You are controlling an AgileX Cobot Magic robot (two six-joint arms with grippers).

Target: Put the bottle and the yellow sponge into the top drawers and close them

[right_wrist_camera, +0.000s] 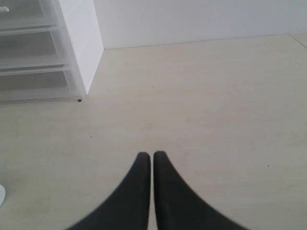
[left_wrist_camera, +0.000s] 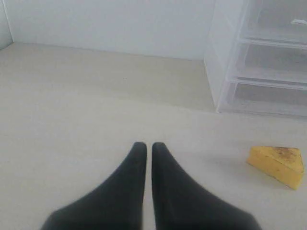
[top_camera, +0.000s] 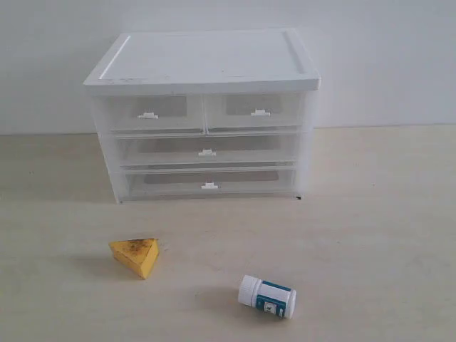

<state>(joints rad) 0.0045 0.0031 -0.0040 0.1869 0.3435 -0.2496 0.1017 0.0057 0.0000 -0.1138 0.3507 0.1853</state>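
1. My left end effector (left_wrist_camera: 145,146) and right end effector (right_wrist_camera: 151,155) are both pressed together, pinching nothing, low over the desk (top_camera: 370,214).
2. The yellow sponge (top_camera: 135,255) sits in front of the cabinet (top_camera: 203,60) on the left. The bottle (top_camera: 267,297) lies on its side to the right, well apart, so I judge each arm takes its nearer item.
3. The top drawers (top_camera: 157,112) are pushed in. I'd open them first.

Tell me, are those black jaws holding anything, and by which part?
Nothing is held. Both pairs of jaws are shut on empty air; the yellow-orange wedge-shaped sponge and the small white plastic pill bottle lie free on the pale tabletop.
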